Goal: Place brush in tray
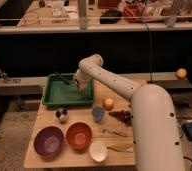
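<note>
The green tray (53, 96) lies at the table's back left. The dark, slim brush (63, 78) slants over the tray's back part, its right end running to my gripper (80, 86). The gripper hangs over the tray's right half, low above its floor. The brush's right end is hidden by the gripper, and I cannot tell whether the brush rests on the tray or is held.
In front of the tray are a dark-and-white ball (62, 115), a blue cup (98, 113) and an orange fruit (108, 104). A purple bowl (49, 141), an orange bowl (79, 135) and a white bowl (98, 150) line the front edge. A silvery utensil (114, 132) and a yellowish piece (119, 147) lie at right.
</note>
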Robot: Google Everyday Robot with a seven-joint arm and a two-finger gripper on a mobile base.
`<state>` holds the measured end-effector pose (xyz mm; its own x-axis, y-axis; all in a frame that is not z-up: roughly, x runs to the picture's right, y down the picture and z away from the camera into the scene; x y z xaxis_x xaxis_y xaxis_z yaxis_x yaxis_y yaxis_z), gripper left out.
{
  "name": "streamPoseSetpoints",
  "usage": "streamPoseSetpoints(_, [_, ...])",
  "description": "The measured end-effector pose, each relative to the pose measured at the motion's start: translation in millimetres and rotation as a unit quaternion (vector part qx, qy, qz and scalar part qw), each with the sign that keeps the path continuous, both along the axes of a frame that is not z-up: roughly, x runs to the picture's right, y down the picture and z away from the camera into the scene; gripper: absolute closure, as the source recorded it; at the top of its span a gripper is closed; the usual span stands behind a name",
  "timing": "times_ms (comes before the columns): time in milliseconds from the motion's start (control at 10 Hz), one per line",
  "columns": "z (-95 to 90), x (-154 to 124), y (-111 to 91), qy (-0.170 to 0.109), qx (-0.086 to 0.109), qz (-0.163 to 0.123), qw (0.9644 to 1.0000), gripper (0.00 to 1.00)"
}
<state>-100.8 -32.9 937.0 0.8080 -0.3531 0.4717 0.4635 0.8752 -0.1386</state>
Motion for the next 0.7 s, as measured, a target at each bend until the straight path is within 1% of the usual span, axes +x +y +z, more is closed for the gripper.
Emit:
streamPoseSetpoints(100, [0.1,-2.4,0.6,0.005,-0.005,-0.006,1.0000,0.20])
streamPoseSetpoints(700, [0.9,-5.3,0.8,0.014,-0.004,-0.013,0.9998,0.20])
